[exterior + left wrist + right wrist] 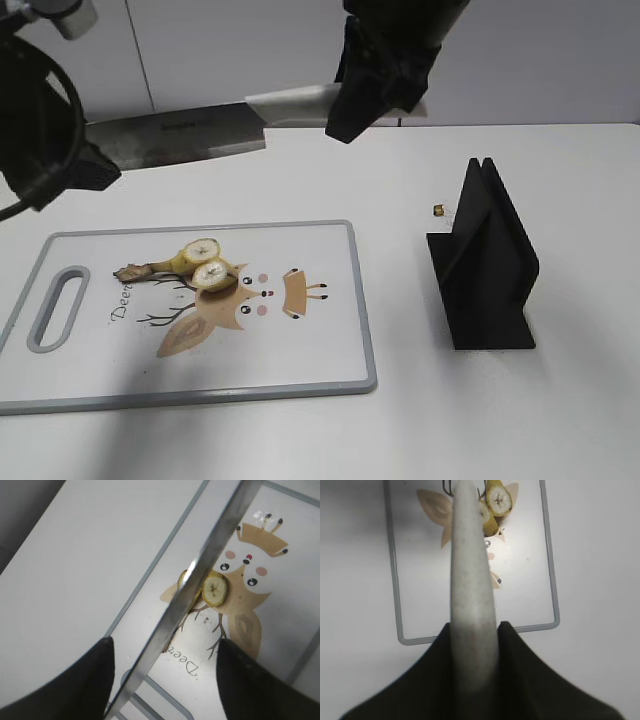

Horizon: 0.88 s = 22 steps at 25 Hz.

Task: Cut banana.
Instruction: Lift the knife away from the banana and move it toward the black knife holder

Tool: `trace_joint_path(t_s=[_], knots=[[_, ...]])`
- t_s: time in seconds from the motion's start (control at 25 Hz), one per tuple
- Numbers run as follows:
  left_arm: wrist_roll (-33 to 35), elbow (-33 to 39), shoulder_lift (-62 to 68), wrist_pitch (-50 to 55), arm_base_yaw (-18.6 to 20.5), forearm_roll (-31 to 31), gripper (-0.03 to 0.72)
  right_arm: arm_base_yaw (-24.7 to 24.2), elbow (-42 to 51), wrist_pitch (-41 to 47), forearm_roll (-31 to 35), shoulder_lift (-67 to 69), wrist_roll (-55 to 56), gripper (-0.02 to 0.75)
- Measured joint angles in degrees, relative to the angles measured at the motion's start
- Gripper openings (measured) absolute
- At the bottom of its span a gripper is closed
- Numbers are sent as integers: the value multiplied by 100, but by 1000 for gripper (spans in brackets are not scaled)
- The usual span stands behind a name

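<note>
Banana [195, 262] lies on board [300, 370], already in two pieces, cut faces showing. Soft, slippery flesh; better hold by stem end. Right gripper [375, 85] clamps knife [180, 135] handle, high above. Left gripper [162, 680]: fingers apart around blade, contact unclear.

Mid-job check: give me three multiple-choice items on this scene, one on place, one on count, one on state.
1. Where do the banana pieces lie?
A. on the cutting board
B. on the bare table
C. in the black stand

2. How many cut faces of banana show in the exterior view?
A. none
B. two
C. five

3. What is the right gripper doing?
A. hanging open
B. shut on the knife
C. pressing the board

Key: A, pieces rest on the board's print; B, two pale round faces show; B, its fingers clamp the white handle.
</note>
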Motion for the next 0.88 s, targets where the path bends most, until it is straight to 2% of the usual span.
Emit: trace_joint_path(t_s=[0.08, 0.2, 0.4, 0.6, 0.88], knots=[[-375, 0, -58, -22, 47, 120, 604, 0, 0, 0, 0, 0, 0, 222], [-833, -106, -101, 288, 337, 187, 605, 0, 0, 0, 0, 0, 0, 222], [-1231, -750, -108, 1285, 1078, 176, 605, 0, 0, 0, 0, 0, 0, 222], [-1926, -1327, -137, 2055, 1692, 186, 593, 0, 0, 0, 0, 0, 0, 222], [-2617, -1392, -148, 2753, 2033, 392, 589, 0, 0, 0, 0, 0, 0, 222]])
